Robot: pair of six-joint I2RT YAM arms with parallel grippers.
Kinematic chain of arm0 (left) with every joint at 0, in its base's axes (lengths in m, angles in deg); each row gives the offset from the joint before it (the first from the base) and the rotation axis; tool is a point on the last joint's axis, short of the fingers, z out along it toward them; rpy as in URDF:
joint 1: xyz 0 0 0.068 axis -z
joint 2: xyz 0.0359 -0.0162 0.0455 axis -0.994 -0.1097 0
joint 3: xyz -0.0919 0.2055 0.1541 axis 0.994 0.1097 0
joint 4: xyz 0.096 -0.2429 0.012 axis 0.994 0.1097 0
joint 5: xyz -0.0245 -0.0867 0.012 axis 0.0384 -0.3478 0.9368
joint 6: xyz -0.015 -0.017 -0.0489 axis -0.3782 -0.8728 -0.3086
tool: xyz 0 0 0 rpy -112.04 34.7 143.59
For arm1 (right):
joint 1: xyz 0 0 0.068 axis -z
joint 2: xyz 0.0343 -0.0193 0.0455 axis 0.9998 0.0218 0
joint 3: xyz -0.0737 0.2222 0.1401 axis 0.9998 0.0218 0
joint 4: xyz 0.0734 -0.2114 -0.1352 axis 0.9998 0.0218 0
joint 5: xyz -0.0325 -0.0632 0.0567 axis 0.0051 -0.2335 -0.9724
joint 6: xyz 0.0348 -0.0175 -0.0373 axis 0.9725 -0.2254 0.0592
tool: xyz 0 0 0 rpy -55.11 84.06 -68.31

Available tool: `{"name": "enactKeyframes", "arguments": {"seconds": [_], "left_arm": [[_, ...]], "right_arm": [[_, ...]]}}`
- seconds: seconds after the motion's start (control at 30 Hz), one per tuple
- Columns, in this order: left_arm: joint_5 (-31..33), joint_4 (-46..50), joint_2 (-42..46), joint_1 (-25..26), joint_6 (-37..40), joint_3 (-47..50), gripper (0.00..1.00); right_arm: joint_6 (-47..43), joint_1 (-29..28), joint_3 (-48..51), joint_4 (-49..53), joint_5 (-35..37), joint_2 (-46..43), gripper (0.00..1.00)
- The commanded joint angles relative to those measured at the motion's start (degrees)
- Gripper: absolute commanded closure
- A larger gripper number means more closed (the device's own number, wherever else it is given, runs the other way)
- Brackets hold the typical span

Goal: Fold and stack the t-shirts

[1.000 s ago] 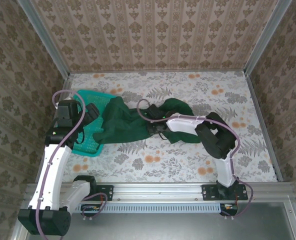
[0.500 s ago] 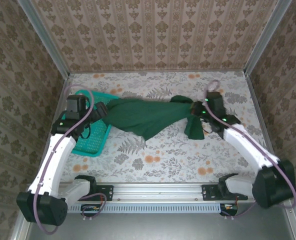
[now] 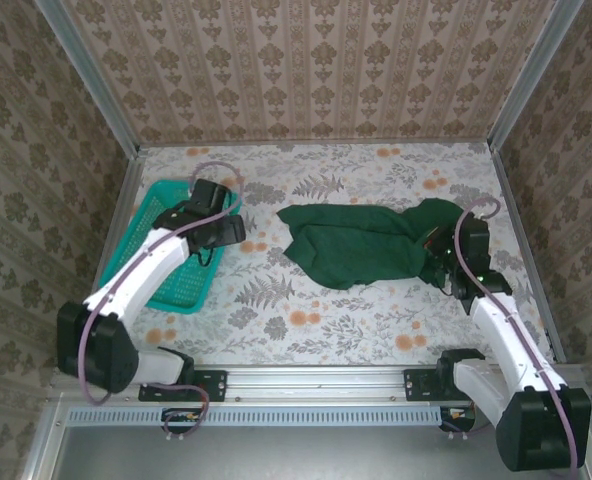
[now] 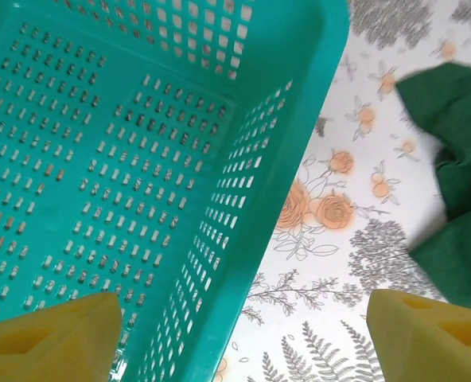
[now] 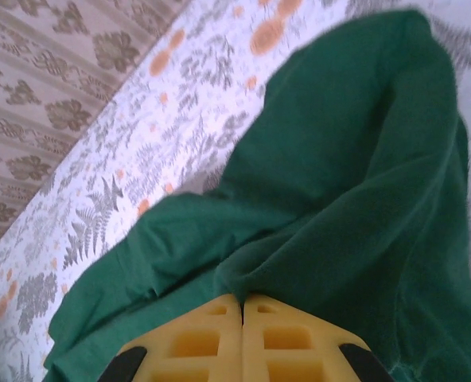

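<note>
A: What's at the far left of the overhead frame?

B: A teal plastic basket [image 3: 161, 250], rectangular, with walls and floor pierced by rows of small slots. In the left wrist view it fills the upper left, and its smooth rim [image 4: 315, 151] runs diagonally down the middle.

A: And the left gripper?

B: The left gripper [image 3: 234, 232] is above the basket's rim, left of centre. In its own camera the two blocky yellow pads [image 4: 44, 342] sit in the bottom corners, spread wide, with nothing between them.

A: What's the surface like?

B: The table cover [image 3: 306, 320] is flat and pale, printed with grey ferns and orange flowers.

A: Where's the shirt?

B: The dark green t-shirt [image 3: 361, 245] lies right of centre on the table, well apart from the basket. It's soft matte cloth, crumpled into a rough wedge with loose folds. Its edge also shows at the right side of the left wrist view [image 4: 458, 159].

A: And the right gripper?

B: The right gripper [image 3: 438, 262] is at the shirt's right end. In the right wrist view its ribbed yellow fingers [image 5: 196, 342] are pressed together at bottom centre, pinching a fold of the cloth [image 5: 339, 183].
</note>
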Motion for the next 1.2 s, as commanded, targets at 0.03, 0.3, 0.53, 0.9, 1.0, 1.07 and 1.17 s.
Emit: {"name": "enactKeyframes", "arguments": {"seconds": [0.03, 0.3, 0.53, 0.9, 1.0, 1.07, 1.17], "left_arm": [[6.2, 3.6, -4.3, 0.3, 3.5, -1.7, 0.23], [6.6, 2.2, -11.4, -2.1, 6.2, -3.0, 0.50], [5.7, -2.8, -15.5, -9.4, 12.1, -7.6, 0.71], [10.2, -0.7, -33.1, -13.3, 35.6, -28.0, 1.00], [9.9, -1.9, -32.7, -16.1, 37.0, -27.0, 1.00], [8.5, -2.0, -31.7, -18.4, 36.0, -26.2, 1.00], [10.3, -4.3, -30.2, -19.8, 36.9, -23.9, 1.00]], "right_arm": [[2.4, -0.6, 4.0, -6.7, -5.9, 2.2, 1.00], [3.1, -2.4, 5.4, -11.1, -8.1, 5.5, 1.00], [3.2, -3.4, 6.7, -12.4, -6.2, 5.1, 1.00], [2.3, -3.8, 7.6, -12.2, -3.8, 3.6, 1.00], [2.3, -3.9, 8.0, -12.7, -3.2, 2.9, 1.00], [2.3, -4.0, 8.0, -12.8, -3.1, 2.9, 1.00], [2.5, -4.1, 8.0, -13.2, -3.4, 3.0, 1.00]]}}
